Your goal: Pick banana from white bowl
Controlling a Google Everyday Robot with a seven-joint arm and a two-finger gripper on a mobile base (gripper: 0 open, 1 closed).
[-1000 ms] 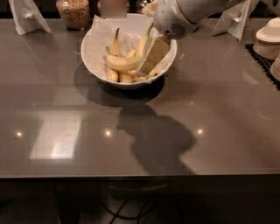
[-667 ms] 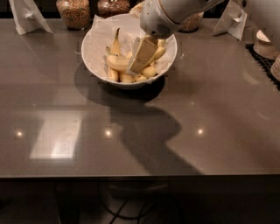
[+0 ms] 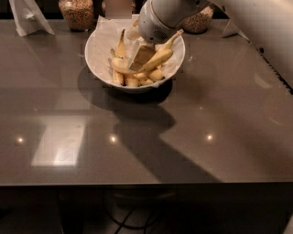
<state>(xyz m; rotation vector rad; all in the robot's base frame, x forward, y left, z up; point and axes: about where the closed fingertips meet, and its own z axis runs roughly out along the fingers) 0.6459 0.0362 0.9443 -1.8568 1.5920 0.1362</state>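
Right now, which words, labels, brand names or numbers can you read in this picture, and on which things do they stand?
None can be read.
The jar at back left and the jar at back right show no legible label.
The white bowl bears no marking.
The claw, down in the bowl among the bananas, bears none either.

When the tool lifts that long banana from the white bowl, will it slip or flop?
The tool is down in the white bowl, beside the banana. Its smooth, curved skin may slip or pivot. It looks firm, so it is probably stiff. It lies among smaller bananas, which could shift.
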